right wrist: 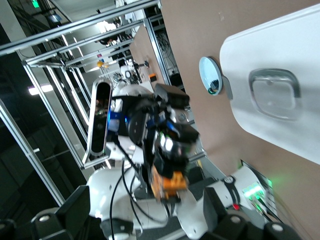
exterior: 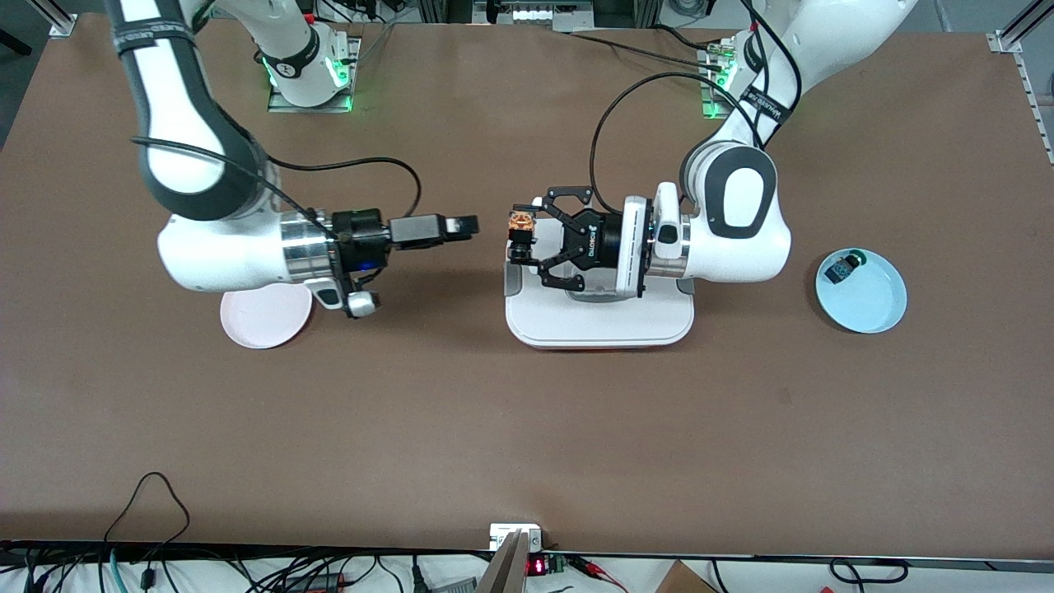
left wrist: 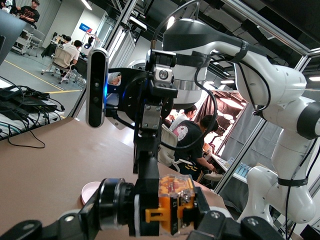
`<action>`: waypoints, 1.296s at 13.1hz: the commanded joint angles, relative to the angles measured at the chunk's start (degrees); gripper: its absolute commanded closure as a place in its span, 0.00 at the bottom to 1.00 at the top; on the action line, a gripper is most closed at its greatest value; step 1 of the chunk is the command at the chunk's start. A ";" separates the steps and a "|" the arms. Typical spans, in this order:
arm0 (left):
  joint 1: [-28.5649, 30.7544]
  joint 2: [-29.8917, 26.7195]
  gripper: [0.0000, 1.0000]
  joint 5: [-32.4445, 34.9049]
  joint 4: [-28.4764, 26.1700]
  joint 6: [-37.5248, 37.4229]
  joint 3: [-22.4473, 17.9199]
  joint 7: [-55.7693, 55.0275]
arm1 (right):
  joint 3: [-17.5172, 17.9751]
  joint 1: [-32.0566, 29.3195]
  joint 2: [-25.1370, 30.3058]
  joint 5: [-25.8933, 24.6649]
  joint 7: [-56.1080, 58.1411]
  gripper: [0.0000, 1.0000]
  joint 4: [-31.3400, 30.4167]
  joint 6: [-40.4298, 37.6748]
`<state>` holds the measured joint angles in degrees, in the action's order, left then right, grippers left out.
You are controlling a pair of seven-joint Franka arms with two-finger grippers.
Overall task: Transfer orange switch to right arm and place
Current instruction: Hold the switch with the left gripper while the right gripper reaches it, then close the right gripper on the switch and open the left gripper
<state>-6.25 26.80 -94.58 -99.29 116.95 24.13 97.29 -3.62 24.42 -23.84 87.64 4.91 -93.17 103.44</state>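
The orange switch, a small black block with an orange and clear end, is held in my left gripper, which is shut on it over the edge of the white tray. In the left wrist view the switch sits between the jaws of the left gripper. My right gripper points at the switch with a small gap between them. Its fingers stand wide apart around nothing, so the right gripper is open. The switch shows ahead of it.
A pink plate lies under the right arm's wrist. A light blue plate at the left arm's end of the table holds a black switch with a green part. Cables and a small box line the table's edge nearest the front camera.
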 commanded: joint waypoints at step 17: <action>-0.70 0.44 0.69 -2.54 0.67 0.65 -0.23 1.85 | -0.16 5.73 1.25 7.90 4.05 0.38 -5.70 7.83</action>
<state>-6.53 26.80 -95.13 -99.29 117.14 24.04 97.37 -3.62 29.54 -24.33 94.08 7.62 -96.84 110.08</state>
